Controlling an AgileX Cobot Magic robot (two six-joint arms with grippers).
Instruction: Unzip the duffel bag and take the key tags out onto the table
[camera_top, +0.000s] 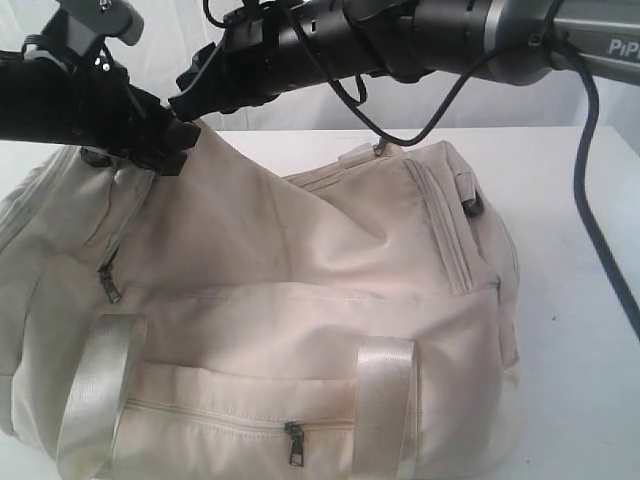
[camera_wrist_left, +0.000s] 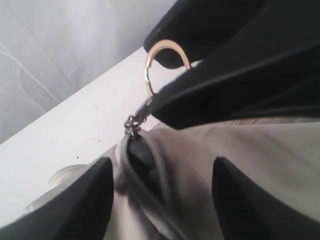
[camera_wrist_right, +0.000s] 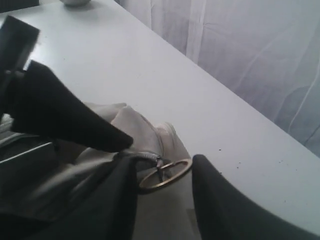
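The duffel bag (camera_top: 300, 330) sits on the white tabletop (camera_top: 560, 400), its top fabric hitched into a peak at the left of the exterior view, where both arms meet. At that peak the slider (camera_wrist_left: 132, 125) hangs from a gold ring (camera_wrist_left: 148, 67), and the right gripper (camera_wrist_right: 162, 167) has its jaws part shut around that ring. Below the slider a short dark gap shows the zip only barely parted. The left gripper (camera_wrist_left: 162, 162) stands with jaws wide apart astride the zip's end, holding nothing. To do this well, I judge, the left jaws should pinch the fabric behind the slider, and the right should draw the ring along the zip line, not upward. The exterior view gives the bag's whole lie but hides ring and gap behind the arms; only the wrist views show them. The key tags appear in no view.
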